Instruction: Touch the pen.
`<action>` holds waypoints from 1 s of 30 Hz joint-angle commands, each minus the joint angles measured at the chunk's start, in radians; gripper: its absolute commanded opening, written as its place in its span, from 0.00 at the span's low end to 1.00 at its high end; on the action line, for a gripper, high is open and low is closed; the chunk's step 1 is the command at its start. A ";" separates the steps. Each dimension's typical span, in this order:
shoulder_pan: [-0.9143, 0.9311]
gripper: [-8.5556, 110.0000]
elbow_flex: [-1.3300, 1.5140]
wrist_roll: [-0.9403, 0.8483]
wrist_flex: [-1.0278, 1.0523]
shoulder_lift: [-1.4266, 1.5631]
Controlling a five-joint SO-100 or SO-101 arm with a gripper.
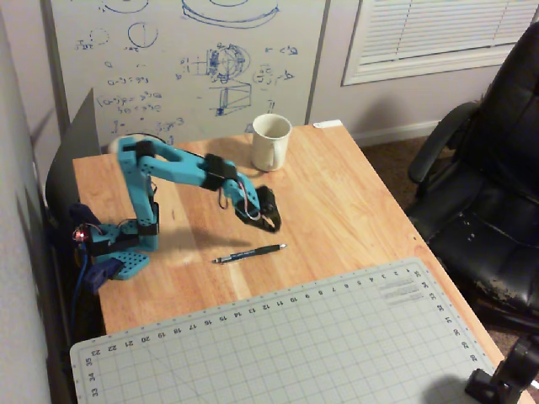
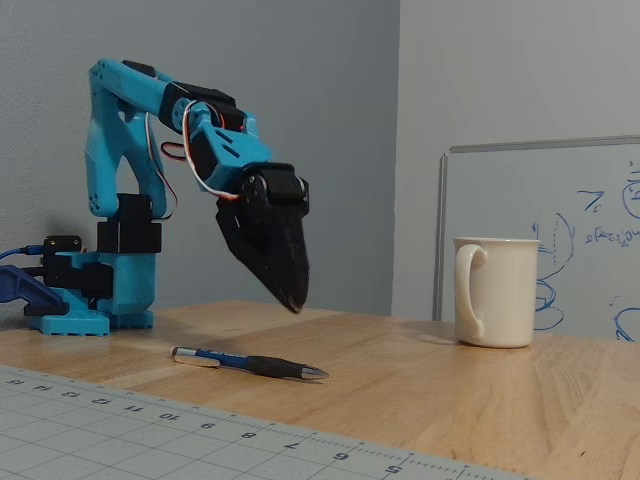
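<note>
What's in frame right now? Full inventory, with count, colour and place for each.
pen: 1, dark with a bluish-grey end, flat on the table between arm and mat
mug: 1, cream, upright near the table's far edge
cutting mat: 1, grey-green with ruler marks, on the table's near side
table: 1, light wood
whiteboard: 1, white with blue sketches, behind the table
office chair: 1, black, right of the table in the overhead view
window blinds: 1 set, white, upper right
arm: 1, blue and black, base on the table's left
gripper: 1, black, pointing down, above the pen, no contact; appears shut
</note>
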 commanded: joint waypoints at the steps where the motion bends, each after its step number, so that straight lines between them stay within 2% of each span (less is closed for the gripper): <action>1: 0.012 0.08 -0.114 -0.008 -0.021 -0.029; 13: -0.035 0.08 -0.127 -0.008 -0.021 -0.193; 30: -0.038 0.08 -0.130 -0.003 -0.020 -0.100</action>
